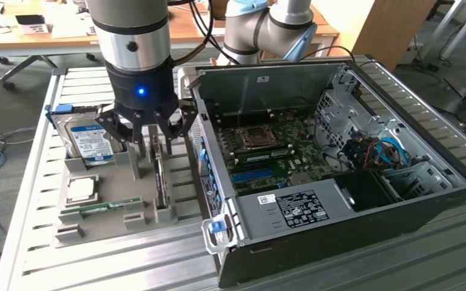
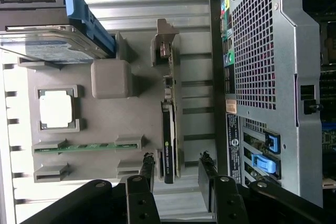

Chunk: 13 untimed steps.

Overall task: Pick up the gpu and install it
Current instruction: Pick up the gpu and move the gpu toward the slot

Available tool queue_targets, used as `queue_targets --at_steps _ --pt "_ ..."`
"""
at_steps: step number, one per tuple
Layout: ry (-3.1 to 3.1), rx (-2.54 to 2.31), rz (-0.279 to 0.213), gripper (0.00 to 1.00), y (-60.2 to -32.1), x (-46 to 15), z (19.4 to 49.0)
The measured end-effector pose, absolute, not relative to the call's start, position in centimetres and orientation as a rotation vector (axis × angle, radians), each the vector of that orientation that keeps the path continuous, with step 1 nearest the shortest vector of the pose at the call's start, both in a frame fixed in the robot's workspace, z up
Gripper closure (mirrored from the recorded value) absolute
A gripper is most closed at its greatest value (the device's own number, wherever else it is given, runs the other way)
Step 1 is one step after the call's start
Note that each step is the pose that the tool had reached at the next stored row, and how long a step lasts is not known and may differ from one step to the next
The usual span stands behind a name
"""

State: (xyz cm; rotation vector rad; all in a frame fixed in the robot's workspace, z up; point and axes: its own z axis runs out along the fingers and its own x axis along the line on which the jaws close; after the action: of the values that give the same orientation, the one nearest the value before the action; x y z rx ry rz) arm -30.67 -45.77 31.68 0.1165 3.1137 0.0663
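Note:
The gpu (image 1: pixel 161 182) (image 2: pixel 169 129) stands on edge in a slot of the grey holder tray (image 1: pixel 111 227) (image 2: pixel 105 124), beside the open computer case (image 1: pixel 338 176) (image 2: pixel 273 77). Its green board, black cooler and silver end bracket show in the wrist view. My gripper (image 1: pixel 153 145) (image 2: pixel 177 174) hangs just above the card's cooler end, open and holding nothing. The card's edge lies between the two fingers (image 2: pixel 148 169), closer to one of them and touching neither. Inside the case the motherboard (image 1: pixel 269 151) lies exposed with a blue card slot (image 1: pixel 257 176).
The tray also holds a hard drive (image 1: pixel 91 142) (image 2: pixel 52 40) with a blue bracket, a processor chip (image 1: pixel 81 189) (image 2: pixel 56 108) and a RAM stick (image 1: pixel 104 207) (image 2: pixel 86 146). The case wall (image 1: pixel 204 157) rises close beside the gpu. All sits on a ribbed metal table (image 1: pixel 95 267).

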Motion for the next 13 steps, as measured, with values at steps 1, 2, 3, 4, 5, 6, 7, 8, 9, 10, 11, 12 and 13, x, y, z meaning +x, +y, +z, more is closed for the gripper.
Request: queue_targets --at_steps 1,2,3,4,5,6,7,8,9,10,11,12,13 --pt "3.114 0.117 0.066 0.53 -45.77 -30.67 31.68" --pt "3.114 0.117 0.067 0.53 -45.77 -30.66 31.64" --pt "3.113 0.117 0.067 0.53 -45.77 -30.66 31.58" --pt "3.114 0.117 0.067 0.53 -45.77 -30.67 31.53" --pt "3.114 0.117 0.066 0.53 -45.77 -30.67 31.46" --pt "3.114 0.117 0.066 0.53 -45.77 -30.67 31.37" --pt "3.114 0.117 0.066 0.53 -45.77 -30.67 31.28" --pt "3.114 0.117 0.066 0.53 -45.77 -30.67 31.22" --pt "3.114 0.116 0.066 0.53 -45.77 -30.66 31.18" --pt "3.114 0.117 0.066 0.53 -45.77 -30.67 31.18" --pt "3.114 0.117 0.066 0.53 -45.77 -30.67 31.18" --pt "3.114 0.117 0.066 0.53 -45.77 -30.67 31.17" --pt "3.114 0.117 0.066 0.53 -45.77 -30.67 31.17"
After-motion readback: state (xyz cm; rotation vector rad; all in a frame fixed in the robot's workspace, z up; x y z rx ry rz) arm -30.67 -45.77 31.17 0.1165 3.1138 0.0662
